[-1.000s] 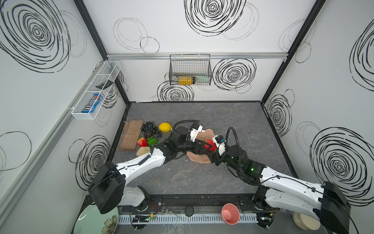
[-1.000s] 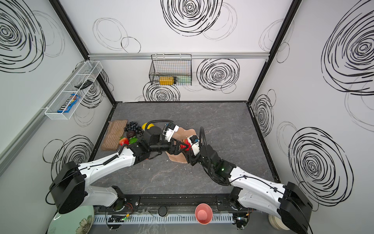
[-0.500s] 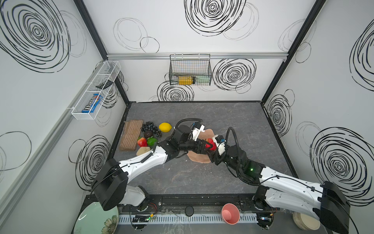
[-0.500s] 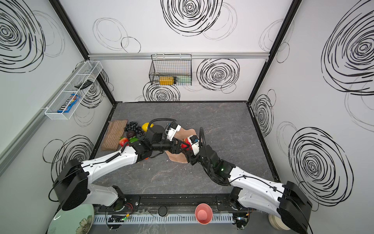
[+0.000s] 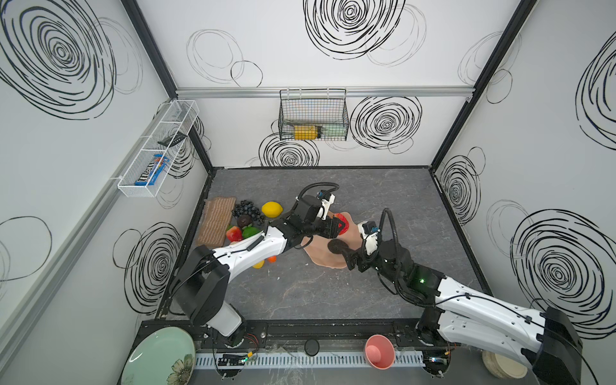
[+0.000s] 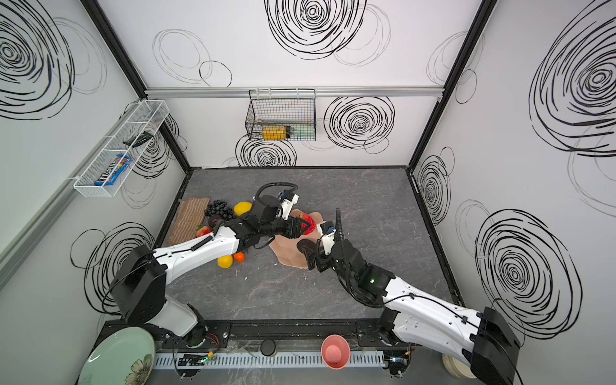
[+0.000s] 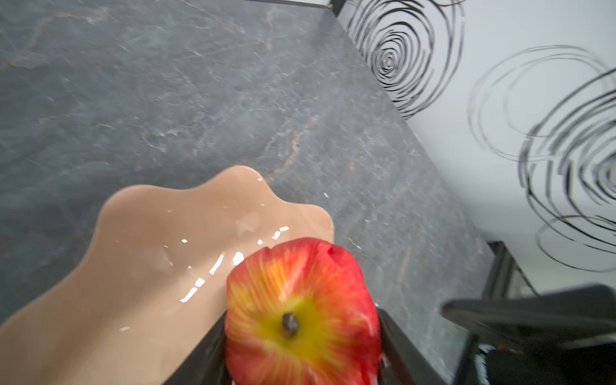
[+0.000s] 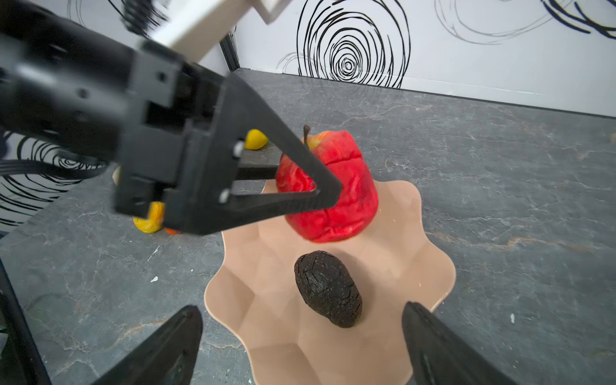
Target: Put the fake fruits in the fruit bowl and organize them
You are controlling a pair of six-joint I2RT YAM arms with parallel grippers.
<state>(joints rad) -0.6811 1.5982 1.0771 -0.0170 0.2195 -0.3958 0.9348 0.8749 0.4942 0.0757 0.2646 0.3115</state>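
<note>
Ideally, the left gripper [image 8: 310, 180], clamped on the red apple [image 8: 346, 200] mid-frame, should lower it onto bare fruit bowl [image 8: 333, 353] beside the avocado [image 8: 328, 288] (right gripper [image 8: 300, 310] gapes empty) before releasing.

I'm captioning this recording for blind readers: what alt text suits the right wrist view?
The left end effector grips a red apple over the far part of a wavy-rimmed peach bowl. A dark avocado lies in the bowl, ahead of the wide-open right end effector, which holds nothing.
</note>
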